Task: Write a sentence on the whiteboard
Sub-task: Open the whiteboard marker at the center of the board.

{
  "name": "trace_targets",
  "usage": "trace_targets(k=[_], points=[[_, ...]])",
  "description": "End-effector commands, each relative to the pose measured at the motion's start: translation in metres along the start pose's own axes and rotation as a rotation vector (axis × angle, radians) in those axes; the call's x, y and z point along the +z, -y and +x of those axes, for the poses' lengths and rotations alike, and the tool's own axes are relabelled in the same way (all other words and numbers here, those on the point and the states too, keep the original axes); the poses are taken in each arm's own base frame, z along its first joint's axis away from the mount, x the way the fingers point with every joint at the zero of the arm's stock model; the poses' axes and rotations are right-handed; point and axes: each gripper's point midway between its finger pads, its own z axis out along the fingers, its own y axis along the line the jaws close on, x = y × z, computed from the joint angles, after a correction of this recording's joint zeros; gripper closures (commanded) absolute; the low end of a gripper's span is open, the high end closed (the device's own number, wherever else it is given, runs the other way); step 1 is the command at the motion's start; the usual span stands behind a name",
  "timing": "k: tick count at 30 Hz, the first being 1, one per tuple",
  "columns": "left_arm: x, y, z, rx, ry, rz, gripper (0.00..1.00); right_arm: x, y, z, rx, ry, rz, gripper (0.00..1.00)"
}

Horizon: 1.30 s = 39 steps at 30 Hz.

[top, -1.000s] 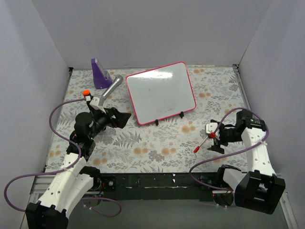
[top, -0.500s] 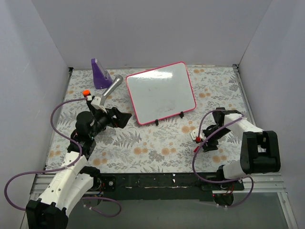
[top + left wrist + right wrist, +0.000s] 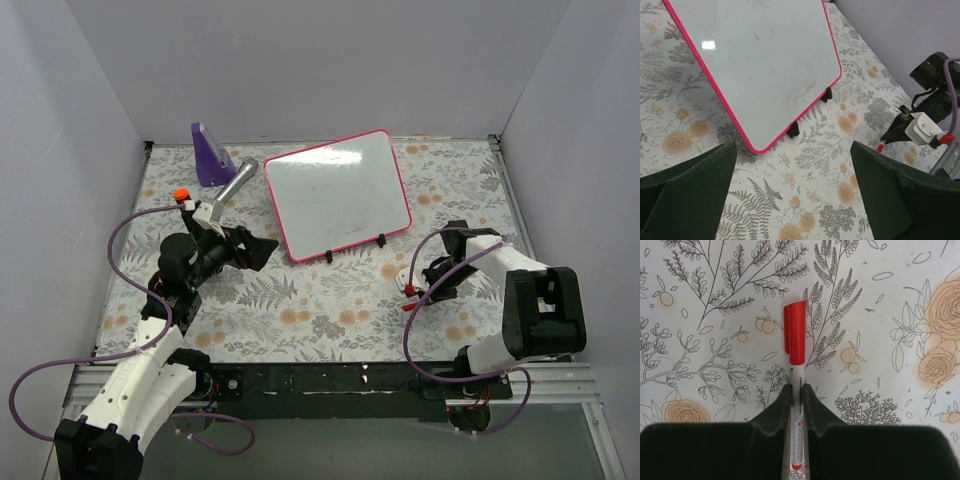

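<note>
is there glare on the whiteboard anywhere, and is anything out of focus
Top external view: the whiteboard carries a soft pale sheen toward its upper edge. Left wrist view: one small bright reflection near the board's upper left; the left fingers look dark and soft-edged. Right wrist view: the marker is sharp, the right fingers dark.

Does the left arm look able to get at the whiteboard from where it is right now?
Probably yes. The left gripper is open and faces the whiteboard, with only bare tablecloth between them; the right gripper, shut on the marker, is off to the side.
</note>
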Motion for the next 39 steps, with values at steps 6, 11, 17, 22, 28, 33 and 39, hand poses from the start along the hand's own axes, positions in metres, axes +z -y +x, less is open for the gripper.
trace_targets(k=[6,11,17,22,28,33,39], points=[[-0.007,0.065,0.008,-0.162,-0.058,0.352,0.02,-0.009,0.012,0.014,0.03,-0.093,0.088,0.99],[-0.01,0.084,0.019,-0.451,-0.178,0.391,0.02,-0.025,0.025,-0.04,0.121,0.147,0.181,0.99],[-0.007,0.104,0.043,-0.685,-0.26,0.375,0.02,-0.034,0.033,-0.081,0.18,0.323,0.241,0.99],[0.007,0.125,0.071,-0.778,-0.334,0.362,0.05,-0.037,0.037,-0.117,0.14,0.39,0.27,0.99],[0.041,0.152,0.11,-0.774,-0.452,0.3,0.07,-0.04,0.036,-0.158,0.087,0.462,0.249,0.99],[0.065,0.168,0.135,-0.732,-0.535,0.266,0.09,-0.037,0.033,-0.171,0.061,0.466,0.226,0.99],[0.076,0.17,0.16,-0.698,-0.594,0.213,0.22,-0.038,0.03,-0.175,0.056,0.479,0.221,0.99]])
